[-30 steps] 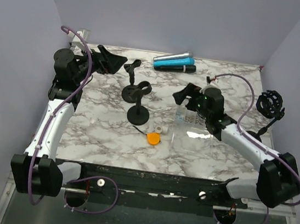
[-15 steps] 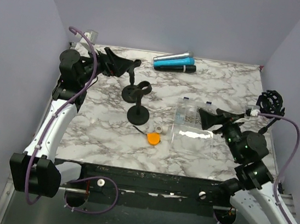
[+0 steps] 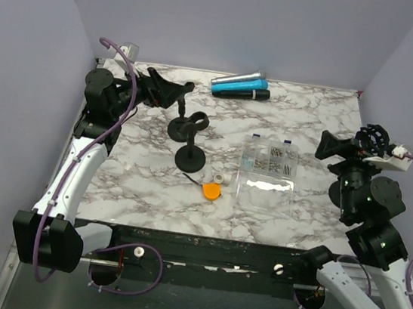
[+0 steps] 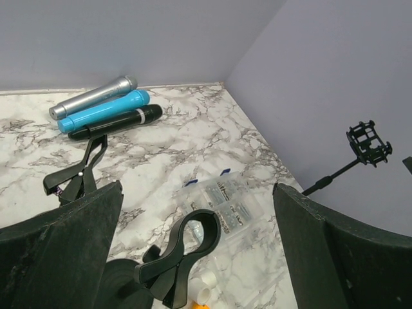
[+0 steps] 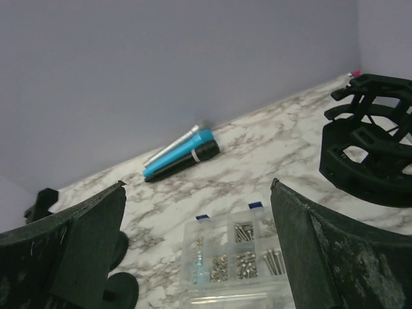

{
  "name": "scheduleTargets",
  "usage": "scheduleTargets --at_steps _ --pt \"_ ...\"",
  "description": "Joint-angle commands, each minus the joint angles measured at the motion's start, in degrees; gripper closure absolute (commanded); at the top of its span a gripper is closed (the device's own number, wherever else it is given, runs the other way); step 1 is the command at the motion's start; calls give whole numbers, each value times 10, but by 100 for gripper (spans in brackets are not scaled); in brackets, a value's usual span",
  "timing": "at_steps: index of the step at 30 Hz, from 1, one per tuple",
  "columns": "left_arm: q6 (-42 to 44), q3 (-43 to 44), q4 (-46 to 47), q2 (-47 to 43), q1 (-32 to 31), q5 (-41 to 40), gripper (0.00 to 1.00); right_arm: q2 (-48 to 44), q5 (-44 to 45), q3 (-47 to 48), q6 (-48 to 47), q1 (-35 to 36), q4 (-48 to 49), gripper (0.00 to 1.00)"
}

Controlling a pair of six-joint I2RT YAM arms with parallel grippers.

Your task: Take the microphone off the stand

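Observation:
Three microphones lie side by side at the table's back: silver [image 3: 241,78], blue [image 3: 233,88] and black [image 3: 249,94]; they also show in the left wrist view [image 4: 106,109] and right wrist view [image 5: 180,154]. The black stand [image 3: 189,157] is at centre, its clip [image 3: 187,126] empty [image 4: 188,244]. My left gripper [image 3: 166,88] is open and empty at the back left, above and behind the stand [image 4: 198,193]. My right gripper [image 3: 329,146] is open and empty, raised over the right side [image 5: 198,187].
A second black clip [image 3: 183,96] is beside the left gripper's tip. A clear box of screws [image 3: 268,174] lies right of centre. An orange disc [image 3: 211,191] and a small white piece [image 3: 224,180] lie near the stand. A black shock mount [image 3: 373,142] stands at the right edge.
The right arm swung from over the screw box back to the right side and rose. The left gripper shifted slightly right, toward the second clip.

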Motion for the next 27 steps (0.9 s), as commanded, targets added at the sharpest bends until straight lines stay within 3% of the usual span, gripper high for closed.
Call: scheduleTargets --at_steps 1,10,17,20,23,24,27 --pt "10 11 -7 -10 -5 -8 2 50 79 47 -26 -2 -86 7" --pt "11 12 -9 -12 -5 -10 1 182 179 169 -51 -1 -139 9" --pt "14 12 -10 -15 -9 -12 2 283 224 255 -4 -21 -185 11" --pt "13 13 -11 -15 -10 -9 1 316 166 302 22 -108 -204 12" --pt "14 13 -11 -18 -10 -10 1 369 -39 350 60 -284 -254 13" --pt "15 13 -11 -19 -10 -10 1 386 -69 363 65 -313 -270 14" --pt "15 13 -11 -20 -10 -10 1 390 -45 363 76 -339 -277 15"
